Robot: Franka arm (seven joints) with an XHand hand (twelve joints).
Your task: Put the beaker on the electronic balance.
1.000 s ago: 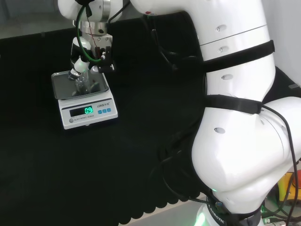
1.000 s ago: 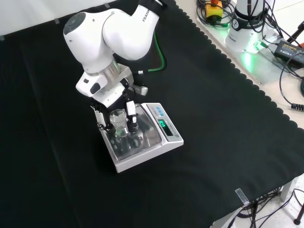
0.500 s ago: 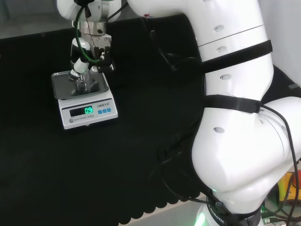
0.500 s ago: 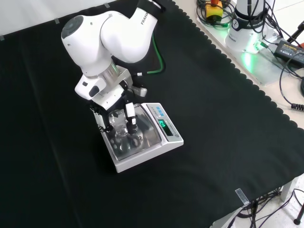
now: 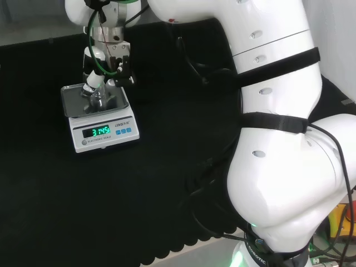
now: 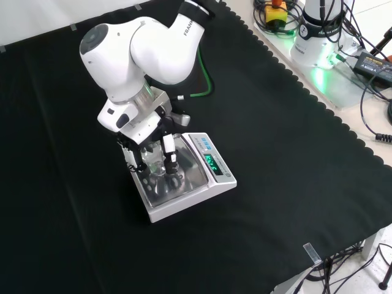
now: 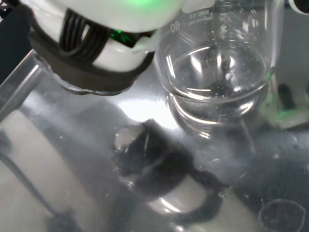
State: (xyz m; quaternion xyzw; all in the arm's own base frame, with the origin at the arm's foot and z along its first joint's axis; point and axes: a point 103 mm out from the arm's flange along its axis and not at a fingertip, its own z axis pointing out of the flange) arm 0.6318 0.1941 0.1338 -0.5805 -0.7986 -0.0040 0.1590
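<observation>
Black-clothed bench [image 6: 275, 153]: electronic balance [image 6: 184, 177] near far-left corner in head view. Clear beaker [image 6: 153, 160] upright on steel pan [image 5: 72, 100], display lit. Robot hand [image 6: 147, 138] above, fingers [image 6: 167, 147] curled round beaker.

On the cloth: 3 things counted.
1 beaker [image 6: 153, 160], 1 balance [image 6: 184, 184], 1 hand [image 6: 160, 139] on 1 white arm [image 6: 141, 55].

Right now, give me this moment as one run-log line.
phase: placing | beaker: upright on the pan of the electronic balance | hand: fingers around beaker | balance display: lit | release: not yet
</observation>
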